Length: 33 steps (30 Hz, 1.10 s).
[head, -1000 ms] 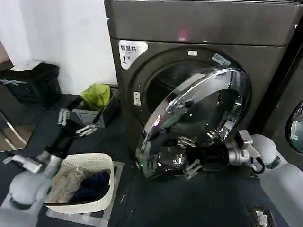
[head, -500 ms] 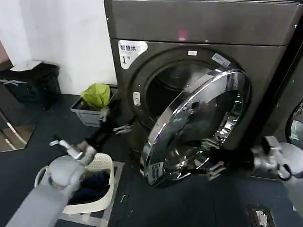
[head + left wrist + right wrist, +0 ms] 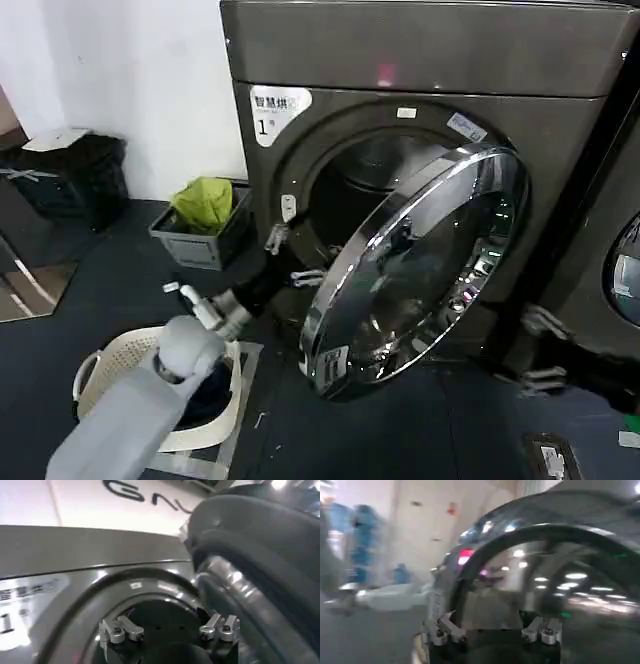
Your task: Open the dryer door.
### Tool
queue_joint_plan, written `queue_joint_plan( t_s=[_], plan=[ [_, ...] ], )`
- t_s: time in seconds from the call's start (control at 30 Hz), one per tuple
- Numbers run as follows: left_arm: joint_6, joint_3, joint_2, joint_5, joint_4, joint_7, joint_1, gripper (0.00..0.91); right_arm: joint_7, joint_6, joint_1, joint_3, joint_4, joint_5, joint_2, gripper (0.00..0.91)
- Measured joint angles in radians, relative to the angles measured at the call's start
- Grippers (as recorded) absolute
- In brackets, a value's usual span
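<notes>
Head view has the big round chrome-rimmed dryer door with dark tinted glass swung partly open off the dark grey-brown metal dryer. Left gripper sits at the drum opening, fingers spread, empty. Right gripper is low beside the door, also spread, empty. One white woven basket holds dark clothes; one grey bin holds something green.

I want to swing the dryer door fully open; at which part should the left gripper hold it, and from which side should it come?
Probably the free edge of the dryer door, its chrome rim on the side away from the hinge. The left gripper, open, sits at the gap between the rim and the dryer, so coming from behind the rim suits.
</notes>
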Motion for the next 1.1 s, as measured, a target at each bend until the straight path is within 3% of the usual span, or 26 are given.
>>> queue_joint_plan(
  t_s=[0.13, 0.53, 0.9, 1.1],
  plan=[
    [-0.021, 0.054, -0.01, -0.017, 0.007, 0.0, -0.023, 0.907, 0.087, 0.019, -0.112, 0.179, 0.014, -0.024, 0.1, 0.907],
    [-0.051, 0.195, -0.076, -0.025, 0.059, -0.025, -0.092, 0.907, 0.439, 0.046, -0.211, 0.598, -0.067, -0.287, 0.389, 0.907],
    [-0.055, 0.318, -0.158, -0.006, 0.118, -0.054, -0.159, 0.907, 0.879, -0.003, -0.196, 0.805, -0.17, -0.418, 0.565, 0.907],
    [-0.05, 0.383, -0.226, 0.015, 0.164, -0.062, -0.188, 0.907, 1.084, -0.069, -0.205, 0.881, -0.185, -0.503, 0.622, 0.907]
  ],
)
